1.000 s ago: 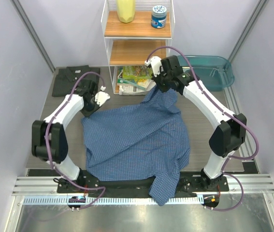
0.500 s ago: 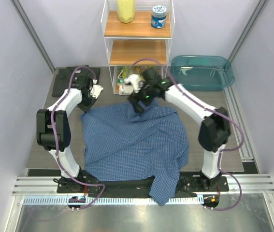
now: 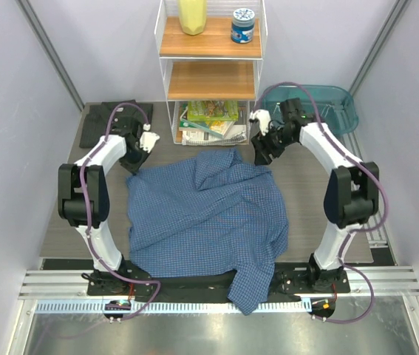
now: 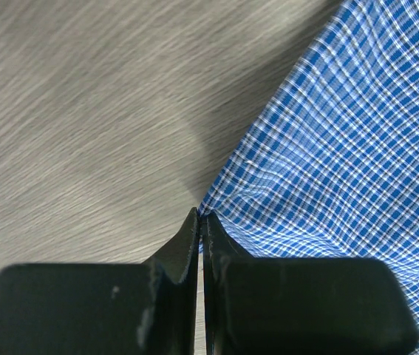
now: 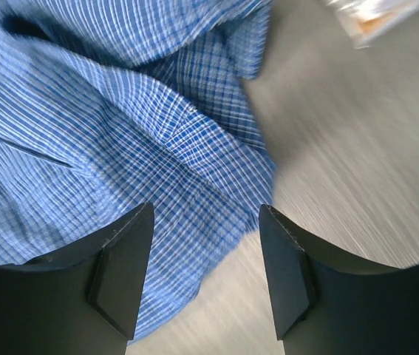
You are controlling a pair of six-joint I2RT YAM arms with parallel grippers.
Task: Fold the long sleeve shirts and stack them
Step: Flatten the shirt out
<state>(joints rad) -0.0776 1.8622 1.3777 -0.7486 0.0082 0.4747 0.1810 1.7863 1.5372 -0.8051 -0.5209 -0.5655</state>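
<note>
The blue check shirt (image 3: 205, 214) lies spread across the middle of the table, its far right part folded inward and a piece (image 3: 253, 285) hanging over the near edge. The dark grey shirt (image 3: 97, 124) lies folded at the far left. My left gripper (image 3: 137, 157) (image 4: 199, 216) is shut, its tips pinching the far left corner of the blue shirt (image 4: 342, 148). My right gripper (image 3: 262, 151) (image 5: 205, 211) is open just above the far right edge of the blue shirt (image 5: 120, 133), with nothing between its fingers.
A white wire shelf (image 3: 210, 52) stands at the back with a yellow container (image 3: 192, 15), a blue jar (image 3: 243, 24) and magazines (image 3: 209, 122) at its foot. A teal tub (image 3: 320, 103) sits at the far right. A metal rail (image 3: 209, 285) runs along the near edge.
The right gripper carried the shirt's far right part leftward, opened and let it drop onto the shirt, then pulled back right. The left gripper stayed shut at the far left corner.
</note>
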